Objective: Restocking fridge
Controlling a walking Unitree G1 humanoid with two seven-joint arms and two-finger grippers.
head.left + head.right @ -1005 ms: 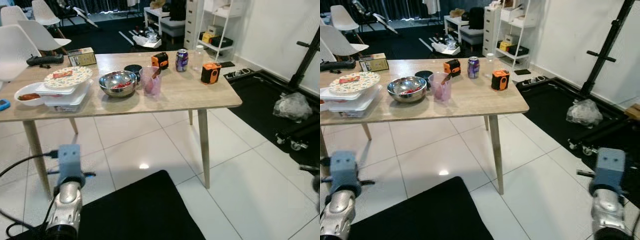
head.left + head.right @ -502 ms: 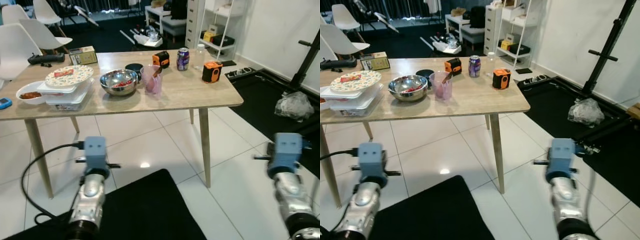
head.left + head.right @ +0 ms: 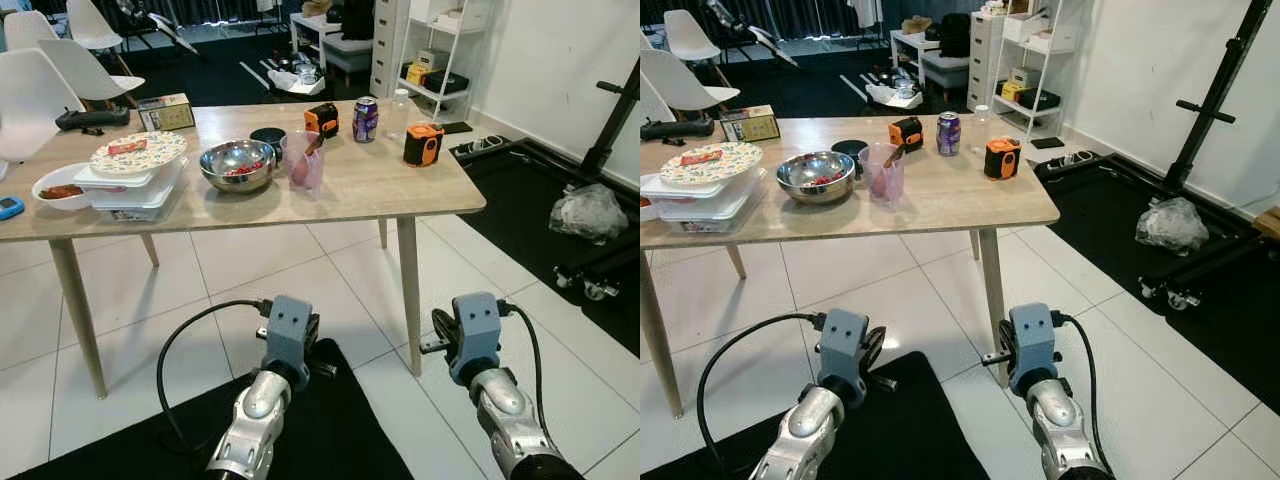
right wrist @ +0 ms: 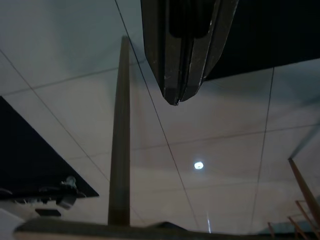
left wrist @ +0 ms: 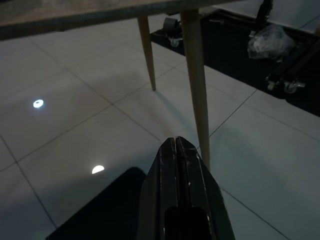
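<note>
Soda can [image 3: 365,119] purple, upright, at far edge of wooden table [image 3: 440,195], between orange-black tape measure [image 3: 320,120] and clear bottle [image 3: 399,112]. Well ahead of and above both grippers, nothing held. Left gripper [image 5: 176,141] clenched, fingers [image 5: 167,170] pressed flat together, pointing at white tile floor [image 3: 290,280] near front table leg [image 5: 196,75]. Right gripper [image 4: 175,102] likewise clenched, tip aimed at floor beside same leg (seen upside down from wrist). Both wrists raised low in front of table, left one over black mat [image 3: 320,430], right one over white tile, well apart from any table item. Also on table, further from right gripper: steel bowl [image 3: 237,164] with red bits, pink cup [image 3: 302,160], patterned plate [image 3: 137,152] on stacked containers, second orange tape measure [image 3: 423,144] nearest right gripper's side.
</note>
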